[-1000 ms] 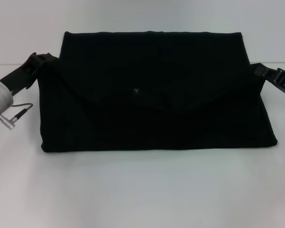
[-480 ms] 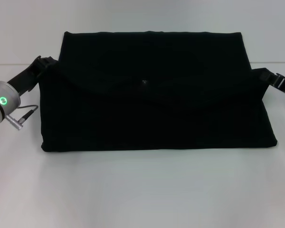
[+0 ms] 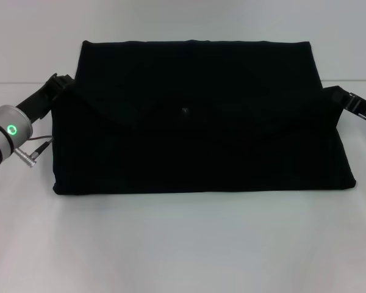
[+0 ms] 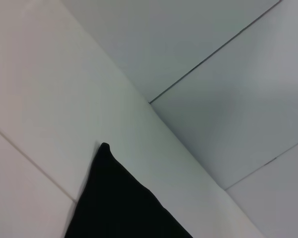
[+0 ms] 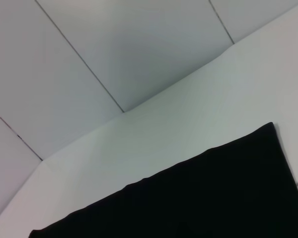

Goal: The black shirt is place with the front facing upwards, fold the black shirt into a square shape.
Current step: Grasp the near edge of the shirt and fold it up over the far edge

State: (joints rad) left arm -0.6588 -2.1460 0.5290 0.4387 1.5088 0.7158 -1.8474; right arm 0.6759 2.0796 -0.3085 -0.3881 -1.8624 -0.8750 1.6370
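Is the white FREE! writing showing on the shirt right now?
No, in the head view the black shirt lies folded into a wide rectangle with only plain black cloth facing up and no print showing.

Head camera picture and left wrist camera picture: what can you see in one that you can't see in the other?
Only the head view shows the whole black shirt folded into a wide rectangle, with the left gripper at its left edge and the right gripper at its right edge. Only the left wrist view shows the wall panels with their thin seams behind the table. Both show the shirt, just one pointed corner of it from the wrist, and the white table.
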